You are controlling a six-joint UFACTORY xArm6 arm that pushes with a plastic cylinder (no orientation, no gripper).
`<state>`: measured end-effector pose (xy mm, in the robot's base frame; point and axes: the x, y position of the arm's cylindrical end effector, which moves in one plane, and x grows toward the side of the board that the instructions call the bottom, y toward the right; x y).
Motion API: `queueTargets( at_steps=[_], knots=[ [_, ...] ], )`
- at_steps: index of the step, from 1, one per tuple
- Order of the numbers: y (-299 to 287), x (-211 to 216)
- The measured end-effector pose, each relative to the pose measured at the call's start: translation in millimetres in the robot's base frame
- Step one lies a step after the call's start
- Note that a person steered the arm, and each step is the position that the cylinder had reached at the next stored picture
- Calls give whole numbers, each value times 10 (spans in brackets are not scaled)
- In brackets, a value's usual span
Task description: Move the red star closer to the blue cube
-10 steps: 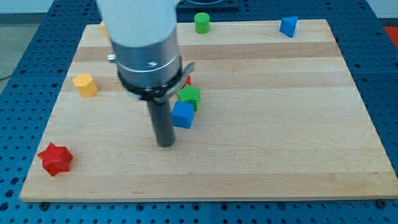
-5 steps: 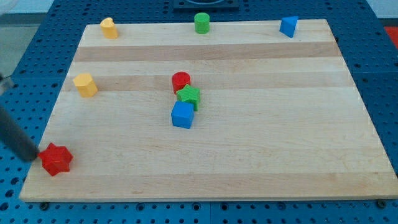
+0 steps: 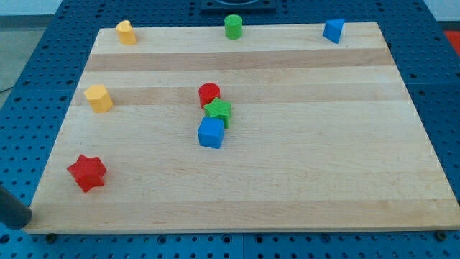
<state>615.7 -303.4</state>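
Observation:
The red star lies on the wooden board near its lower left corner. The blue cube sits near the board's middle, well to the star's right and a little higher. My tip is at the view's bottom left, just off the board's lower left corner, below and left of the red star and apart from it.
A green star touches the blue cube's top, with a red cylinder just above it. Two yellow blocks sit at the left, a green cylinder at top centre, a blue block at top right.
The red star has slid right and slightly up, toward the blue cube. My rod moved from the board's middle to the left edge, then down to the lower left corner.

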Motion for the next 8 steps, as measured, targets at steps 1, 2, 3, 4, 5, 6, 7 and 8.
queueTargets(
  at_steps=[1,2,3,4,5,6,7,8],
  knots=[
    [-1,-296],
    [449,-807],
    [1451,-843],
    [1373,-804],
    [513,-804],
    [277,-551],
    [964,-426],
    [1696,-509]
  ],
)
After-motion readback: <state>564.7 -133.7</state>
